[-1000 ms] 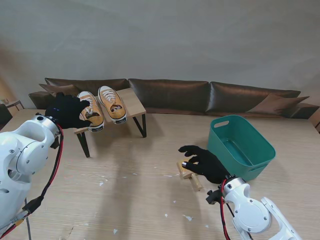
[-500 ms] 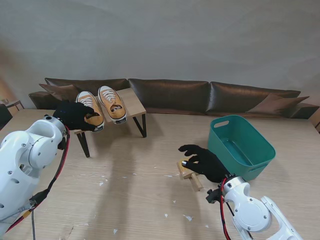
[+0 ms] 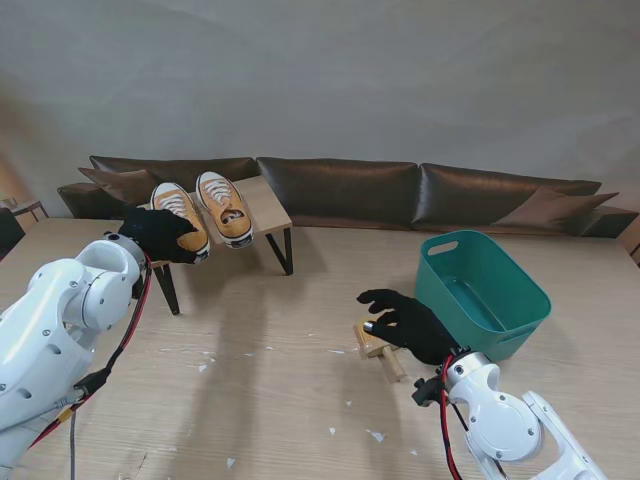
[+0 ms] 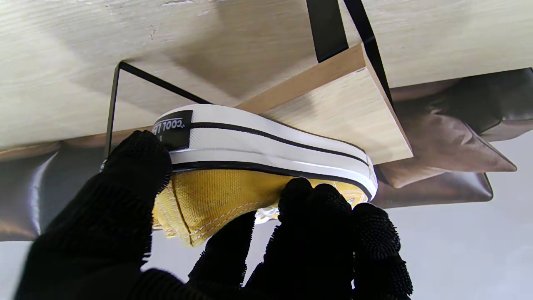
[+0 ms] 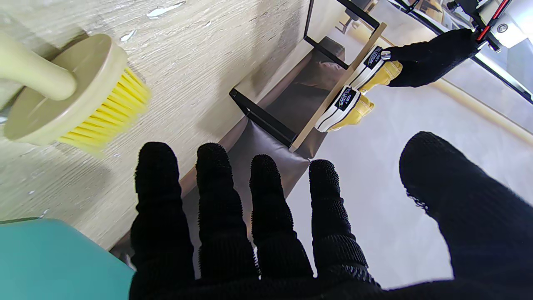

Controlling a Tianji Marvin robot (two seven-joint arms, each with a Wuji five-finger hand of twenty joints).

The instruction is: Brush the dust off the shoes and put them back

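Gripping the left shoe [image 3: 181, 222] on the rack [image 3: 268, 211], the left hand [image 3: 158, 233] wraps its heel; second shoe [image 3: 224, 208] sits just beside. Right hand [image 3: 410, 324] rests spread over the brush [image 3: 377, 347], beside the teal bin [image 3: 482, 293], nothing visible inside. Left wrist view: thumb [image 4: 133, 175] at the heel, fingers [image 4: 329, 216] on the canvas side. Right wrist view: fingers [image 5: 216, 200] splayed, holding nothing, brush [image 5: 70, 91] near them.

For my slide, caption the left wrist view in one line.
Left hand closing around the heel of a yellow sneaker resting on the wooden shoe rack.
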